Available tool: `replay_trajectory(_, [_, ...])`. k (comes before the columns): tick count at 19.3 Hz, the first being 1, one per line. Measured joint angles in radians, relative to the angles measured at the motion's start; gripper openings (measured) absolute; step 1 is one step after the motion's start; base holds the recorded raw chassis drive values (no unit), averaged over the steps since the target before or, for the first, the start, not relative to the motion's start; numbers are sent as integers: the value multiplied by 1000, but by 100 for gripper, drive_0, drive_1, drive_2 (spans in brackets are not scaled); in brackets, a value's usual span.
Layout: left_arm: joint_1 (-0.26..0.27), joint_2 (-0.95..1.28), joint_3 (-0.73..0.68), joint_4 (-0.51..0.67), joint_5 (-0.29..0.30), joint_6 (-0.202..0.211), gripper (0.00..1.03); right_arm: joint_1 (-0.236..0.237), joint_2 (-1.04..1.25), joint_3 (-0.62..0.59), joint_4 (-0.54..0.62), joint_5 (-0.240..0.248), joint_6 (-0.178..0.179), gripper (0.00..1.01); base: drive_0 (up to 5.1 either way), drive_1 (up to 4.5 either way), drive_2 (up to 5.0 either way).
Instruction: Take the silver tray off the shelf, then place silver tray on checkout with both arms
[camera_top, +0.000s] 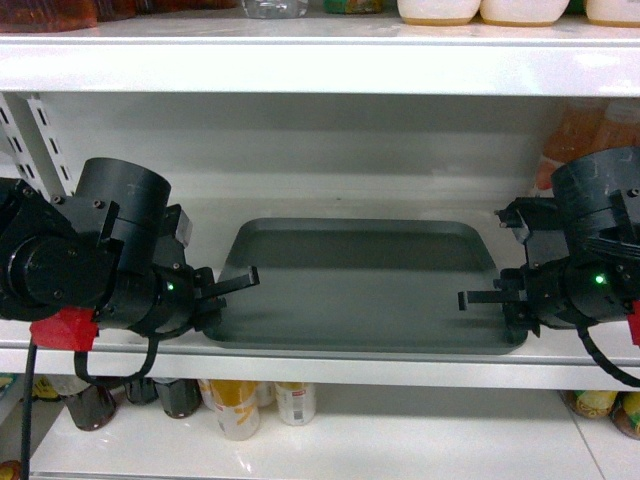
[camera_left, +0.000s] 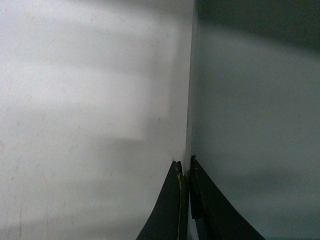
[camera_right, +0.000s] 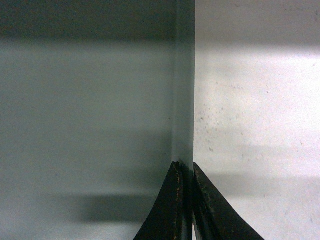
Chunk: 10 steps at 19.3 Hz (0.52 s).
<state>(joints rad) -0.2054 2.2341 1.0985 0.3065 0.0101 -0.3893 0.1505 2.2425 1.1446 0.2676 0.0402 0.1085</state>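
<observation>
Left hand (camera_top: 238, 282): fingers are lying close together, clamping the left rim of the silver tray (camera_top: 365, 285); in the left wrist view the two dark fingers (camera_left: 172, 210) are sitting one on each side of the thin rim edge.
Right hand (camera_top: 478, 297): fingers are closing on the right rim of the same tray — the right wrist view shows the rim running down into the narrow slot between the two fingers (camera_right: 210, 210).
Left arm (camera_top: 110, 260): black cylindrical body is reaching in from the left, showing a green light and a red patch below.
Right arm (camera_top: 590, 250): black body is reaching in from the right, green light lit.
Silver tray: is lying flat on the shelf (camera_top: 330, 368), between the two hands, its front edge just behind the front lip of the shelf.
Shelf: glossy white board is carrying the tray; a slotted upright (camera_top: 45, 140) is standing at the rear left.
Upper shelf board (camera_top: 320, 65): is carrying jars and containers, only their bases visible.
Lower level: cans (camera_top: 235, 405) and dark bottles (camera_top: 175, 395) are standing beneath the tray's shelf.
</observation>
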Motion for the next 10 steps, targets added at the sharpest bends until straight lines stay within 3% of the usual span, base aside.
replay_trajectory(5, [-35,-225,-173,17,-76,5,3,-2,-235,-224,93,-37,35,2,0,0,0])
replay_trajectory(10, [-113,-533,-361,32,-187,33,3,-16,-542,-468,137,-77,56,2,0,0,0])
